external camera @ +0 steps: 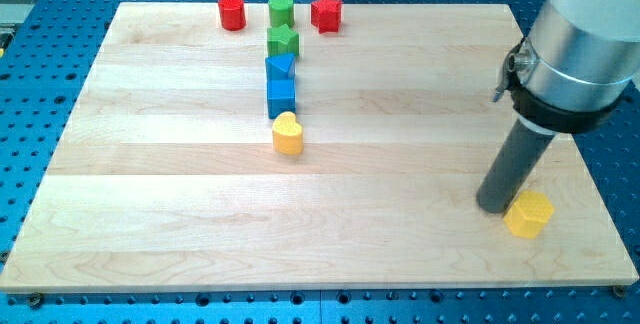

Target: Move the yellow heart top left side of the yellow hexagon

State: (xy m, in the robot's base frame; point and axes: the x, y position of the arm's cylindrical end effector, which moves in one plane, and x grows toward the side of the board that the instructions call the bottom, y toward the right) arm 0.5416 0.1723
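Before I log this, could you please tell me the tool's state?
My tip: no jaws, holding nothing, touching the yellow hexagon block from the view's left.

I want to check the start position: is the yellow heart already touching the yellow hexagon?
No, the yellow heart stands near the board's middle, far from the yellow hexagon at the view's lower right, where my tip is.
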